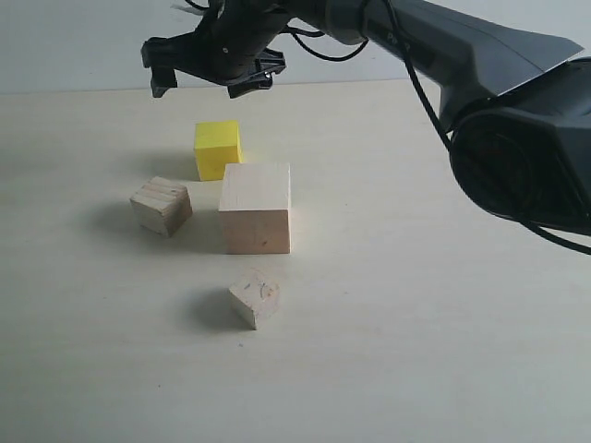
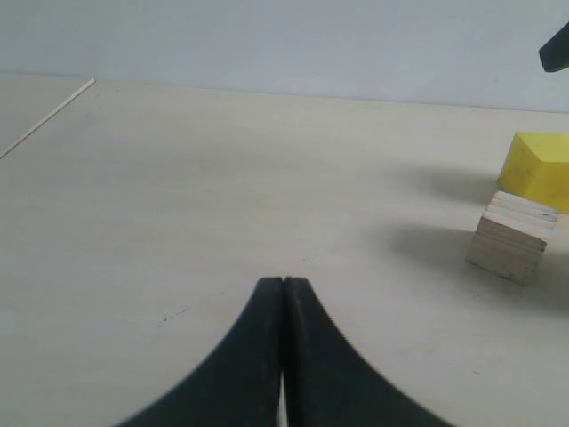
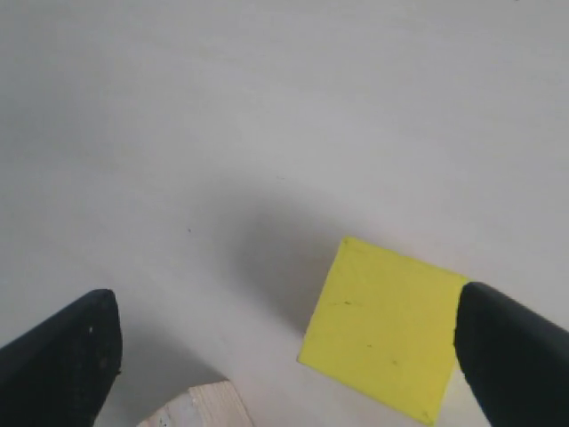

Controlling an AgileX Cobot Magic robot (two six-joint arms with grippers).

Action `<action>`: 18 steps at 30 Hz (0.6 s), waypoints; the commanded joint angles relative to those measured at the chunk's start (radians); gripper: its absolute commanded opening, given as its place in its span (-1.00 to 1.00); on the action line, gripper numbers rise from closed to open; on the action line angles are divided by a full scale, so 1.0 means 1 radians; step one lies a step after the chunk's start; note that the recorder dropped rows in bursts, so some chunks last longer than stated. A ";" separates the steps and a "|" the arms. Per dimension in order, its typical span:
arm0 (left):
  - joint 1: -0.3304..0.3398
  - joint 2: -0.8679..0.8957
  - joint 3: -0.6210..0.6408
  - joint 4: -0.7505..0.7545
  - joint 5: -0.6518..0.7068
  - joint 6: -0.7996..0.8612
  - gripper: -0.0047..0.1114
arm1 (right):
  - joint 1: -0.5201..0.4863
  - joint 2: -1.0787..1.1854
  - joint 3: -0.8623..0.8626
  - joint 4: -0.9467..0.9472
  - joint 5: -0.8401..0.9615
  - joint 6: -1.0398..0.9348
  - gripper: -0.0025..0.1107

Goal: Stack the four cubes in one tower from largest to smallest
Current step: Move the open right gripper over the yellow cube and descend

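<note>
A large pale wooden cube (image 1: 256, 208) stands mid-table. The bright yellow cube (image 1: 218, 149) (image 3: 385, 339) sits just behind it to the left. One smaller bare wooden cube (image 1: 161, 205) (image 2: 513, 235) lies left of the large one. The smallest cube (image 1: 255, 298), marked with a knot, lies in front. My right gripper (image 1: 211, 85) (image 3: 286, 334) hovers open above and behind the yellow cube, which lies below toward one finger. My left gripper (image 2: 283, 283) is shut on nothing, well above bare table to the left of the cubes.
The right arm's dark body (image 1: 517, 129) fills the upper right of the exterior view. A pale wall (image 1: 74, 37) runs behind the table's back edge. The table's edge (image 2: 49, 116) shows in the left wrist view.
</note>
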 commanded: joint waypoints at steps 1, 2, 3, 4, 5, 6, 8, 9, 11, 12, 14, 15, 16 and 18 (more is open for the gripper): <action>-0.007 -0.006 0.003 0.002 -0.010 0.000 -0.92 | -0.001 0.005 -0.007 -0.078 0.016 0.090 0.71; -0.007 -0.006 0.003 0.002 -0.010 0.000 -0.92 | -0.001 0.007 -0.007 -0.083 0.017 0.106 0.71; -0.007 -0.006 0.003 0.002 -0.010 0.000 -0.92 | -0.001 0.012 -0.007 -0.083 0.019 0.116 0.71; -0.007 -0.006 0.003 0.002 -0.010 0.000 -0.92 | -0.001 0.018 -0.007 -0.079 0.019 0.122 0.71; -0.007 -0.006 0.003 0.002 -0.010 0.000 -0.92 | -0.001 0.026 -0.007 -0.077 0.018 0.124 0.71; -0.007 -0.006 0.003 0.002 -0.010 0.000 -0.92 | -0.001 0.029 -0.007 -0.069 0.016 0.131 0.71; -0.007 -0.006 0.003 0.002 -0.010 0.000 -0.92 | -0.001 0.038 -0.007 -0.057 0.013 0.139 0.71; -0.007 -0.006 0.003 0.002 -0.010 0.000 -0.92 | -0.001 0.041 -0.007 -0.057 0.013 0.139 0.71; -0.007 -0.006 0.003 0.002 -0.010 0.000 -0.92 | -0.001 0.049 -0.007 -0.057 0.013 0.139 0.71; -0.007 -0.006 0.003 0.002 -0.010 0.000 -0.92 | -0.001 0.050 -0.007 -0.057 0.010 0.139 0.71; -0.007 -0.006 0.003 0.002 -0.010 0.000 -0.92 | -0.001 0.059 -0.007 -0.057 0.005 0.139 0.71; -0.007 -0.006 0.003 0.002 -0.010 0.000 -0.92 | -0.001 0.061 -0.007 -0.057 0.000 0.139 0.71; -0.007 -0.006 0.003 0.002 -0.010 0.000 -0.92 | -0.001 0.063 -0.007 -0.057 -0.005 0.141 0.71; -0.007 -0.006 0.003 0.002 -0.010 0.000 -0.92 | -0.001 0.070 -0.007 -0.057 -0.013 0.148 0.71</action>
